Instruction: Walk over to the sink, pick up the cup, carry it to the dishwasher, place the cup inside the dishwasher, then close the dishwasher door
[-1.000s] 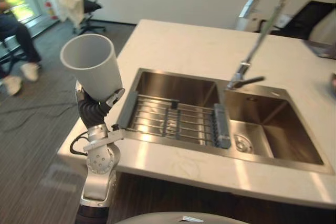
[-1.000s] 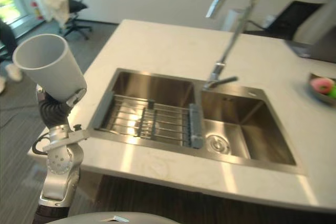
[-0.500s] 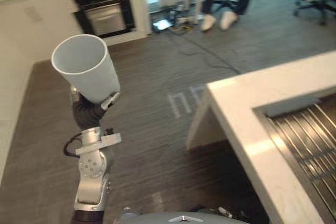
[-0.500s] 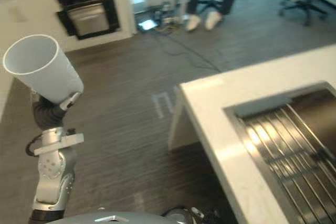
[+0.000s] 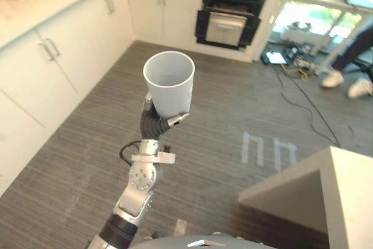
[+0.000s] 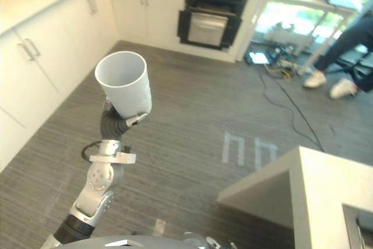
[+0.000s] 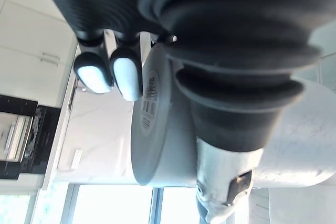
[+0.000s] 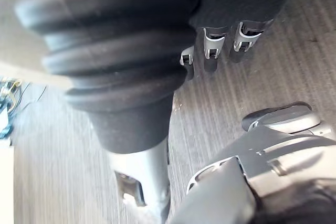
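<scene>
cup [image 5: 169, 88] stands upright, raised over the floor [image 5: 76, 161], the left hand [image 5: 152, 122] curled round its base, thumb on the side; the right hand [image 8: 211, 50] hangs low, grip i cannot tell. carrying well likely means a level rim and a straight line to the dark appliance [image 5: 227, 24] in the far cabinets [image 5: 157, 4], probably the dishwasher. open floor lies ahead, but the counter corner [image 5: 347, 185] juts in at right and cables [image 5: 297, 94] trail near a person's shoes [image 5: 335, 79].

A white tapered plastic cup [image 5: 169, 83] stands upright and empty, its base gripped by the left hand [image 5: 156, 123], left of centre.
</scene>
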You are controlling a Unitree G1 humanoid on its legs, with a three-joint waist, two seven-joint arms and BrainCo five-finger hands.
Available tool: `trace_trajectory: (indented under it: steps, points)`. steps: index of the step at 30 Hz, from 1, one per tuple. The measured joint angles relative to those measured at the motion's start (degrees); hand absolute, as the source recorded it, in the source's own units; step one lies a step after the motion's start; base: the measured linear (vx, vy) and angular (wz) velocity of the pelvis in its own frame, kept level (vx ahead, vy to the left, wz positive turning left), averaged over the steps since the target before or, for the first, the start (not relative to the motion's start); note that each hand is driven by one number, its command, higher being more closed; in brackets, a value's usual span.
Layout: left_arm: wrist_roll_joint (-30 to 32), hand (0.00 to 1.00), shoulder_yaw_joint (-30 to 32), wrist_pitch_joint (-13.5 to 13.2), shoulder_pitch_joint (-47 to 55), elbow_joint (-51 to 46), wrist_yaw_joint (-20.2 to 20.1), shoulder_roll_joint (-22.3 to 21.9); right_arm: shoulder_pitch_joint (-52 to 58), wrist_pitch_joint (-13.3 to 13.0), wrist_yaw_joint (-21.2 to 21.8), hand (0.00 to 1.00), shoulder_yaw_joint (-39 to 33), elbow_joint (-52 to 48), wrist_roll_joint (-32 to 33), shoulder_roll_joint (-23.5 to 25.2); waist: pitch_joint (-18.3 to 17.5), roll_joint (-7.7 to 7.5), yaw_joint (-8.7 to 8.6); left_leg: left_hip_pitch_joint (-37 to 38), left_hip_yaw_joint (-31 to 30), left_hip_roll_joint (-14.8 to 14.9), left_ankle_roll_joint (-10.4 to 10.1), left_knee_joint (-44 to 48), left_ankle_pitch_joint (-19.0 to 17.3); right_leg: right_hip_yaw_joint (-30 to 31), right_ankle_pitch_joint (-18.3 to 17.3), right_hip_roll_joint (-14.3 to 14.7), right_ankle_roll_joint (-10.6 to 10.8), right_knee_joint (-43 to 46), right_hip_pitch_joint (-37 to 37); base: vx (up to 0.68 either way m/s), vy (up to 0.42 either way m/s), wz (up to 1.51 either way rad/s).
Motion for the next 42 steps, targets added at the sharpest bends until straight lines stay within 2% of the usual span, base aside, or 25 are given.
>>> trace_trajectory:
  steps: [1, 2, 3, 5, 7, 9, 10, 19, 26, 27, 28, 29, 30, 31, 32, 33, 34, 35, 36, 37, 38, 39, 40, 41, 42]
  points:
    - [0.02, 1.00, -0.11, 0.01, 0.00, -0.07, 0.09, 0.02, 0.37, -0.03, -0.02, 0.00, 0.70, -0.44, 0.14, 0.26, -0.38, -0.77, 0.01, 0.00, -0.77, -0.83, -0.55, -0.45, -0.01, 1.96, 2.20, -0.19, 0.05, -0.40, -0.05, -0.06, -0.111, 0.92]
    - [0.07, 1.00, -0.45, 0.07, 0.19, -0.24, 0.35, -0.06, 0.80, 0.03, -0.09, 0.00, 1.79, -0.75, 0.17, 0.99, -1.33, -2.41, 0.19, 0.31, -1.22, -1.82, -2.67, -1.06, -1.67, 3.19, 1.24, -1.56, 2.65, -1.14, 0.71, -0.04, -0.154, 0.83]
    - [0.23, 1.00, -0.77, 0.45, 0.43, -0.22, 0.88, -0.26, 0.67, 0.09, -0.03, 0.00, 2.00, -1.08, 0.07, 1.23, -1.46, -2.64, 0.31, 1.88, 1.87, -0.89, -3.79, -1.97, -1.21, 1.33, 1.16, -1.77, 2.51, -2.58, 2.06, -0.02, -0.165, 0.76]
    - [0.59, 1.00, -2.23, 1.20, 0.41, -0.25, 1.16, -0.64, 0.07, 0.18, 0.00, 0.00, 2.24, -1.33, -0.02, 0.25, -1.73, -1.04, 0.16, 3.43, 3.07, 0.16, -5.09, -4.32, 1.41, -0.88, 1.09, -1.21, 2.41, -2.53, 3.54, -0.03, -0.139, 0.56]
    - [1.00, 1.00, -2.65, 2.26, 0.68, -0.99, 1.39, -0.65, -0.75, 0.17, 0.04, 0.00, 4.03, -1.87, -0.05, -0.45, -2.09, -0.65, 1.02, 3.70, 3.04, 0.62, -5.45, -4.34, 1.62, -0.88, 1.38, -0.71, 2.02, -3.02, 3.99, -0.05, -0.088, 0.14]
    - [1.04, 1.00, -2.58, 2.73, 0.69, -1.48, 1.96, -0.35, -1.56, 0.17, 0.04, 0.00, 6.06, -2.97, -0.06, -0.41, -1.99, -1.20, 0.79, 3.80, 2.72, 0.79, -4.82, -4.36, 2.41, -1.15, 1.54, -0.47, 1.97, -3.22, 4.57, -0.02, -0.045, 0.04]
    - [1.00, 1.00, -1.89, 5.65, 2.37, 0.36, 2.33, 5.75, -5.67, 0.85, 0.05, 0.00, 11.01, 1.83, -0.15, -0.25, -3.15, -4.39, 0.08, 1.06, 0.19, -0.56, -3.21, -4.41, 4.67, -3.79, 6.46, -0.99, 2.82, -10.05, 5.75, 0.00, 0.000, 0.00]
    - [-0.61, 1.00, 0.56, 5.54, 2.80, 0.35, 1.48, 5.12, -5.09, 0.85, 0.27, 0.00, 10.97, 1.72, 0.29, -0.19, -3.14, -4.40, -0.22, 1.14, 0.40, -0.56, -3.59, -4.41, 4.17, -2.73, 6.42, -0.91, 2.84, -10.08, 5.47, 0.00, 0.000, -0.03]
    - [-7.82, 1.00, 7.58, 3.80, 8.17, -2.70, -1.86, 1.46, -2.96, 1.41, 3.12, 0.00, 10.67, 1.35, 7.51, 0.12, -4.10, -4.67, 0.56, 0.66, 2.03, -0.14, -4.66, -3.10, 1.86, -0.58, 4.97, -0.61, 2.86, -6.73, 3.37, 0.06, 0.002, -0.13]
    - [-8.29, 1.00, 7.88, 3.55, 8.54, -2.97, -2.20, 1.45, -2.93, 1.66, 3.46, 0.00, 10.50, 1.35, 8.01, 0.23, -3.99, -4.99, 0.73, -0.38, 2.05, 0.19, -4.68, -0.13, 0.33, -0.54, 4.42, -0.74, 2.77, -5.87, 3.20, 0.07, -0.027, -0.10]
    - [-8.86, 1.00, 8.59, 3.49, 9.65, -4.26, -2.72, 1.16, -3.06, 1.93, 4.20, 0.00, 10.39, 1.30, 9.08, 0.30, -3.52, -4.91, 1.61, -4.08, 2.38, 2.32, -4.09, 10.19, -4.21, -0.52, 3.36, -0.43, 2.55, -3.71, 2.72, 0.05, -0.044, -0.19]
    - [-9.46, 1.00, 9.17, 3.27, 10.84, -6.68, -2.75, 0.48, -3.28, 1.97, 4.85, 0.00, 10.29, 0.74, 9.28, -0.30, -2.35, -3.75, 2.47, -9.52, 1.67, 6.01, -5.29, 25.07, -8.96, -0.41, 1.36, 0.78, 1.87, -1.37, 2.79, 0.02, -0.048, -0.20]
    - [-9.77, 1.00, 9.25, 2.99, 11.27, -7.61, -2.76, 0.08, -3.25, 2.03, 4.89, 0.00, 10.15, 0.34, 9.47, -0.70, -1.70, -2.86, 2.73, -12.67, 0.81, 8.05, -6.50, 32.90, -9.82, -0.50, 0.27, 1.64, 1.63, 0.02, 2.87, -0.03, -0.050, -0.10]
    - [-9.90, 1.00, 9.68, 2.63, 12.12, -9.29, -2.81, -0.66, -2.69, 2.40, 5.00, 0.00, 10.21, -1.25, 9.54, -1.63, -0.51, -1.48, 3.23, -17.67, -1.44, 11.51, -7.13, 45.53, -8.84, -0.12, -2.60, 3.01, 0.45, 3.23, 3.29, -0.03, 0.009, -0.08]
    - [-10.26, 1.00, 10.40, 2.21, 13.97, -10.48, -3.26, -1.40, -2.50, 2.56, 5.02, 0.00, 10.41, -1.51, 9.58, -2.30, 0.34, -0.66, 3.69, -21.13, -2.43, 13.78, -8.26, 54.00, -5.69, 0.61, -4.19, 3.78, -0.21, 5.01, 4.23, 0.00, 0.025, -0.11]
    - [-10.33, 1.00, 10.97, 2.09, 14.71, -10.66, -3.74, -1.41, -2.49, 2.56, 5.00, 0.00, 10.44, -1.48, 9.63, -2.34, 0.40, -0.55, 3.86, -22.19, -2.86, 13.90, -8.54, 56.46, -5.18, 0.68, -4.59, 3.76, -0.30, 5.13, 4.91, 0.08, 0.065, -0.10]
    - [-10.33, 1.00, 11.53, 2.04, 15.11, -10.61, -4.25, -1.56, -2.51, 2.55, 5.00, 0.00, 10.43, -1.48, 9.76, -2.29, 0.51, -0.39, 3.84, -22.73, -3.20, 13.70, -8.41, 56.55, -6.19, 0.67, -4.99, 3.58, -0.38, 5.14, 5.67, 0.12, 0.090, 0.04]
    - [-10.34, 1.00, 12.16, 1.79, 15.25, -9.70, -5.32, -1.26, -3.11, 2.51, 5.03, 0.00, 10.20, -1.31, 10.12, -2.24, 0.64, -0.32, 4.03, -23.58, -3.08, 12.23, -8.48, 49.01, -10.21, 0.68, -5.54, 2.38, 0.37, 4.75, 6.45, 0.14, 0.117, 0.07]
    - [-10.34, 1.00, 12.44, 1.78, 15.29, -9.17, -5.70, -1.16, -3.49, 2.48, 5.07, 0.00, 9.87, -1.17, 10.12, -2.13, 0.63, -0.46, 4.04, -23.45, -3.13, 11.20, -8.61, 44.14, -10.37, 0.69, -5.61, 1.81, 0.50, 4.25, 6.70, 0.15, 0.182, 0.04]
    - [-10.34, 1.00, 13.16, 1.79, 15.54, -8.53, -6.37, -1.15, -4.40, 2.32, 5.15, 0.00, 9.16, -0.84, 10.11, -2.00, 0.75, -0.72, 3.97, -21.96, -3.61, 9.04, -9.72, 31.93, -8.80, 0.85, -5.75, 0.81, 0.77, 2.46, 7.71, 0.14, 0.178, -0.08]
    - [-10.33, 1.00, 13.63, 1.72, 16.00, -8.24, -6.55, -1.34, -4.84, 2.20, 5.24, 0.00, 8.23, -0.70, 10.11, -2.05, 1.20, 0.36, 4.04, -19.92, -4.90, 7.83, -10.45, 24.22, -5.21, 1.88, -5.96, 0.65, 1.13, 0.03, 9.18, 0.23, 0.271, -0.26]
    - [-10.33, 1.00, 13.97, 1.69, 16.53, -7.33, -6.61, -1.73, -5.05, 2.01, 5.33, 0.00, 8.14, -0.68, 10.13, -2.13, 1.07, 1.16, 4.85, -18.64, -5.27, 6.28, -10.67, 23.18, -3.49, 4.15, -6.22, 0.99, 1.57, -2.59, 11.00, 0.27, 0.233, -0.39]
    - [-10.33, 1.00, 15.07, 1.70, 16.76, -6.25, -6.53, -1.71, -5.55, 1.58, 5.74, 0.00, 8.08, -0.76, 10.11, -2.15, 1.80, 1.42, 5.31, -19.22, -6.44, 5.15, -9.85, 25.58, -5.59, 6.16, -7.04, 1.22, 2.82, 1.37, 10.84, 0.37, 0.231, -0.45]
    - [-10.35, 1.00, 16.12, 1.65, 17.32, -6.24, -6.55, -1.52, -5.52, 1.57, 5.65, 0.00, 8.16, -0.80, 10.06, -0.67, 2.38, 0.29, 5.77, -19.81, -6.33, 3.54, -8.28, 27.78, -6.94, 7.37, -7.79, 1.16, 3.33, 8.10, 9.63, 0.32, 0.109, -0.32]
    - [-10.39, 1.00, 16.21, 1.65, 17.54, -6.22, -6.55, -1.58, -5.59, 1.58, 5.56, 0.00, 7.99, -0.84, 10.10, 0.12, 2.48, -0.09, 6.11, -19.99, -6.17, 2.94, -7.23, 28.86, -7.53, 7.17, -9.26, 0.91, 3.90, 10.52, 9.23, 0.31, 0.087, -0.20]
